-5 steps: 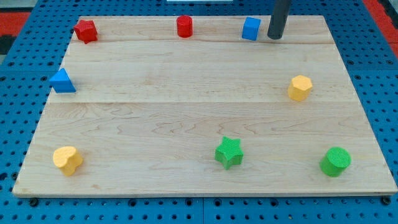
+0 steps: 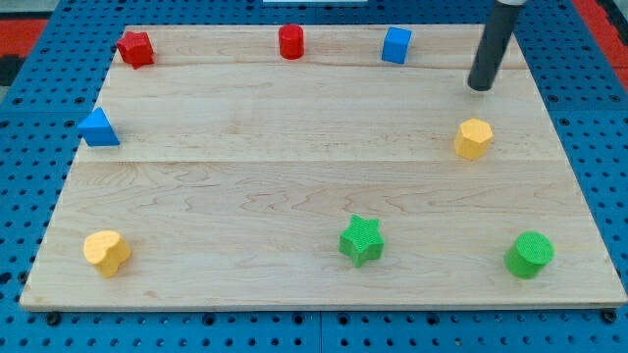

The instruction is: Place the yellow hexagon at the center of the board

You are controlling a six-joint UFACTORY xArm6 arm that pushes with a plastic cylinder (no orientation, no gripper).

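Note:
The yellow hexagon (image 2: pixel 473 138) sits on the wooden board (image 2: pixel 294 167) near its right edge, a little above mid-height. My tip (image 2: pixel 480 87) is on the board just above the hexagon, slightly to its right, with a small gap between them. The rod rises to the view's top edge.
A blue cube (image 2: pixel 396 45), a red cylinder (image 2: pixel 290 42) and a red star-like block (image 2: pixel 135 48) line the top edge. A blue triangle (image 2: pixel 98 128) is at the left. A yellow block (image 2: pixel 106 252), a green star (image 2: pixel 361 241) and a green cylinder (image 2: pixel 530 255) sit along the bottom.
My tip has moved right and down, away from the blue cube, towards the yellow hexagon. No block has moved.

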